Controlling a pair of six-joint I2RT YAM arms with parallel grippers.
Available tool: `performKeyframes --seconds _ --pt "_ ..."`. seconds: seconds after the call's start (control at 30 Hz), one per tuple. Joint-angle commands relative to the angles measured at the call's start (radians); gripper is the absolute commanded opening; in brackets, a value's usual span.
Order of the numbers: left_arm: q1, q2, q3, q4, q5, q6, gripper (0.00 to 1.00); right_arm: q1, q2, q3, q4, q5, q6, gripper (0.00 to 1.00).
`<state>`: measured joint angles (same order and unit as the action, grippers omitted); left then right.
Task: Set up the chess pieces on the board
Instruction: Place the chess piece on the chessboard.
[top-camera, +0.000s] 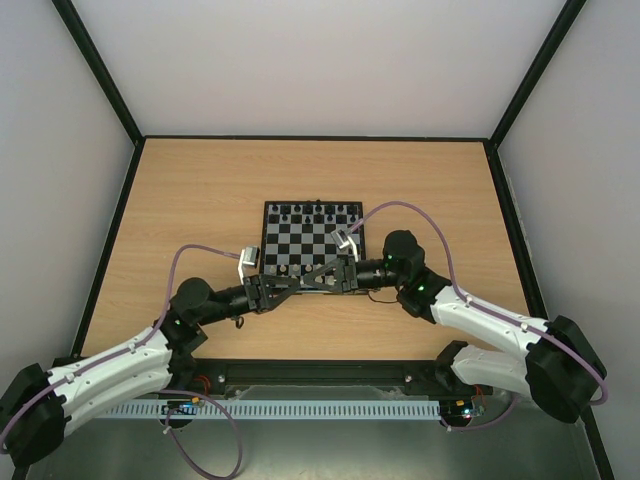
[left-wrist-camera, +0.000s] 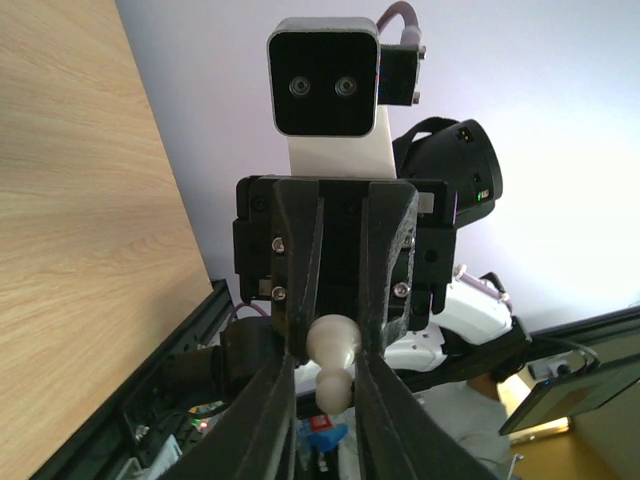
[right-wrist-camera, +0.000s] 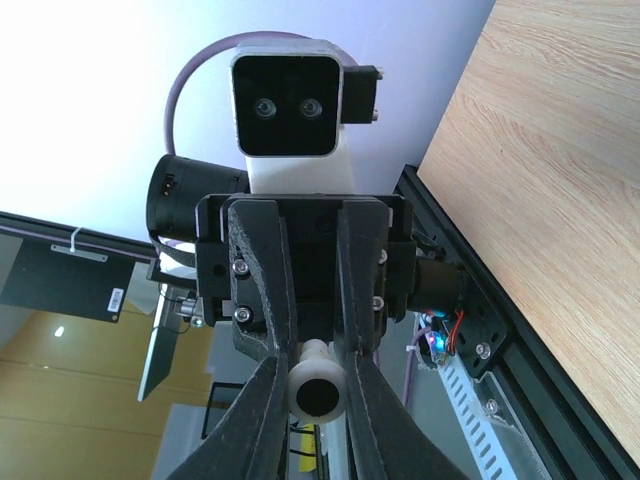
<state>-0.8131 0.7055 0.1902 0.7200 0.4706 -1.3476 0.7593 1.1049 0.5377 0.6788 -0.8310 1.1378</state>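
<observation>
Top external view: at the left, the table (top-camera: 190, 190) is bounded by a black rail (top-camera: 111, 240), and a wide band of bare wood is seen between that rail and the board (top-camera: 312, 235). The left gripper (top-camera: 300, 283) is stretched rightward over the board's near edge, tip to tip with the right gripper (top-camera: 337, 275). Black pieces (top-camera: 318, 211) are ranged along the far rows. A similar band of wood is seen on the board's right. In the left wrist view, a cream chess piece (left-wrist-camera: 331, 362) is closely flanked at its head by the left fingers (left-wrist-camera: 275, 420); contact cannot be told. In the right wrist view, its base is clamped between the right fingers (right-wrist-camera: 262, 400).
</observation>
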Motion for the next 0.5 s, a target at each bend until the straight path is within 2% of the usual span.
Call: performKeyframes --seconds 0.0,0.37,0.47 --pt "0.006 0.009 0.024 0.061 0.006 0.009 0.18 -0.003 0.005 -0.01 0.042 -0.032 -0.007 0.11" --pt "0.006 0.021 0.032 0.048 0.005 0.017 0.02 -0.002 0.006 -0.02 0.039 -0.032 -0.011 0.12" --pt "0.007 0.019 0.04 0.024 0.002 0.028 0.02 -0.002 0.005 -0.02 0.033 -0.031 -0.014 0.18"
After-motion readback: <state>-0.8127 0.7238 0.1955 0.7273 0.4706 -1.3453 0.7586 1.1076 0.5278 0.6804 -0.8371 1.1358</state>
